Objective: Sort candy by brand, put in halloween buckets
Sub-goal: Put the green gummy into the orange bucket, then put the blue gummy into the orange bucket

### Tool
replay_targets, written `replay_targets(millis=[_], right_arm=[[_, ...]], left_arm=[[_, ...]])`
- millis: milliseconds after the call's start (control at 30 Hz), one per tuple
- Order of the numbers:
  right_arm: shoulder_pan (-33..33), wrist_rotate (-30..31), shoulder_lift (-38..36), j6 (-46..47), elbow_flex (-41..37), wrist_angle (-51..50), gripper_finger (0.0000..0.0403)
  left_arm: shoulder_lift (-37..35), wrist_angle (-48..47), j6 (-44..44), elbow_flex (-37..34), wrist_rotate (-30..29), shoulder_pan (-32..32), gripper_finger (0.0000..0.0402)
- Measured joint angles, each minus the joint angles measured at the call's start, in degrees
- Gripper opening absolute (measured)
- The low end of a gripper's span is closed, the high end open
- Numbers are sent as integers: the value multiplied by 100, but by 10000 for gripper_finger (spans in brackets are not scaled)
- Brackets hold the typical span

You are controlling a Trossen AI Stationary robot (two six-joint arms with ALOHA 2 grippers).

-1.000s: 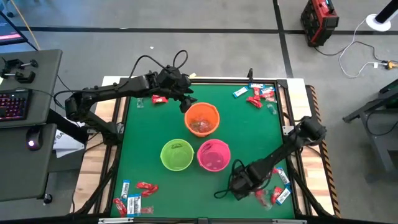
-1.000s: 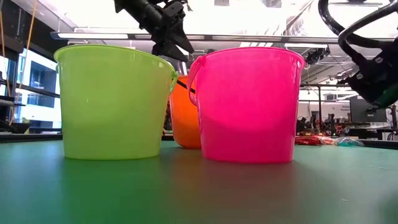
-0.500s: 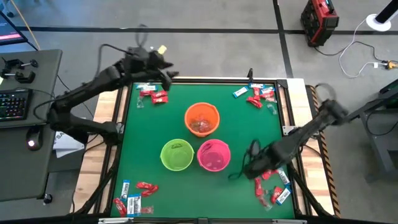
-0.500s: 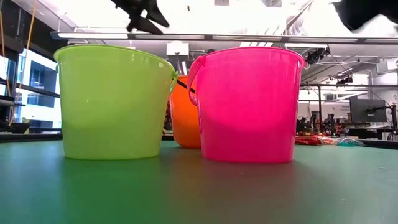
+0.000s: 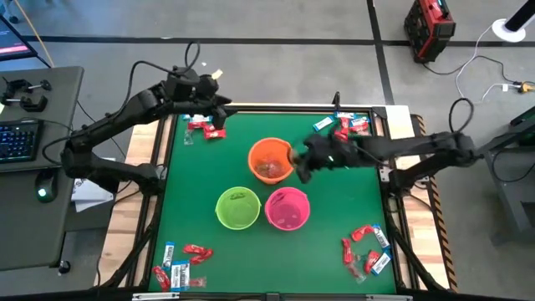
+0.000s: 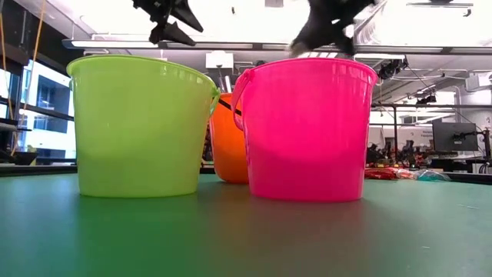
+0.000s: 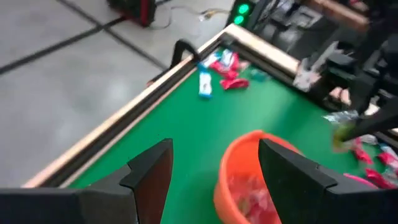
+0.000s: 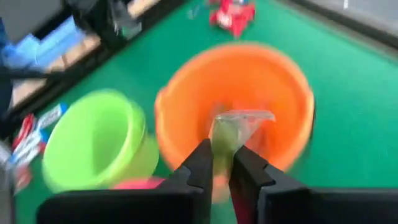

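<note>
a clear-wrapped candy (image 8: 239,121) is pinched in the right hand (image 5: 303,160) just right of the orange bucket (image 5: 272,160) at frame centre; the left hand (image 5: 214,104), unclenched, is upper left.

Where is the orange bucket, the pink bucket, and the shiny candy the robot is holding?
orange bucket (image 5: 272,146), high view, far rim.
pink bucket (image 6: 307,131), low view, front wall.
clear candy (image 8: 239,124), right wrist view, wrapper above the fingertips.

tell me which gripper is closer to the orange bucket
Right. The right gripper, pinching a clear candy, is at the orange bucket's rim; the left gripper is open and farther off, by the table's back edge.
</note>
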Motion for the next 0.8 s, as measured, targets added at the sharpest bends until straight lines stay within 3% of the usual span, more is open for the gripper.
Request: replay_targets(millis=[200,367,467,633,700,800], right_arm=[[-821,-1518,848,-259,-7,575,114],[-1021,-2116,1222,-359,-9,615,203],[-1134,-2320,1203,-495,122,612,251],[-1426,-2316,942,-729,582,487,284],[-1578,-2287,876,-797,786,237,286],[-1752,-2197,857,-926,1073,-97,287]], left_arm=[[-37,-470,-141,0,-581,-109,227],[-31,-940,-138,2,-931,-110,227],[-33,-1201,-235,2,-1304,-108,227],[217,-2379,-1237,-64,-2735,234,227],[425,-2656,-1436,-407,-2831,597,227],[829,-2284,-1454,-1105,-2488,1178,227]])
